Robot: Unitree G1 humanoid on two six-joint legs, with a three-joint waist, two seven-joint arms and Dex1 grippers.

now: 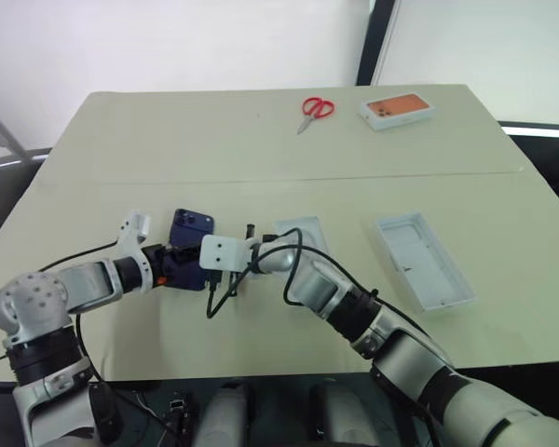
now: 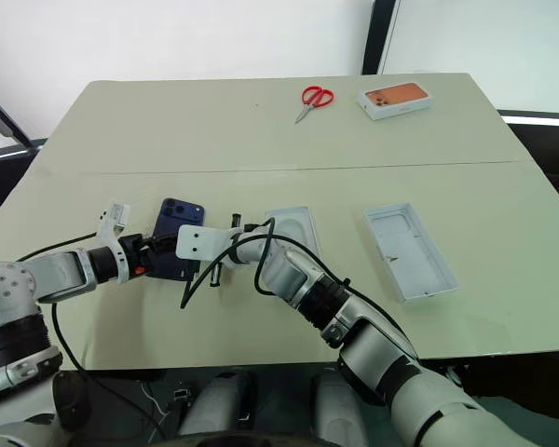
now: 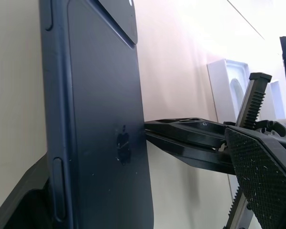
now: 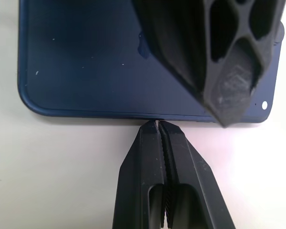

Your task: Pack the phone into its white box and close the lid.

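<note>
On the tabletop [image 2: 261,130], toward its near left side, the phone [image 2: 174,244] lies flat with its back up and its camera cluster at the far end. The left gripper [image 2: 160,250] reaches over it from the left, its fingers [image 3: 257,167] spread wide across the phone's width without clamping it. Just to the right, the right gripper [image 4: 158,125] has its fingers pressed together, holding nothing, their tips touching the phone's long edge. Beside that arm sits a white insert [image 2: 292,226] with a moulded recess. Farther right lies the white box [image 2: 410,251], open side up. Red scissors [image 2: 314,99] and an orange-pictured box [image 2: 395,99] rest at the far edge.
</note>
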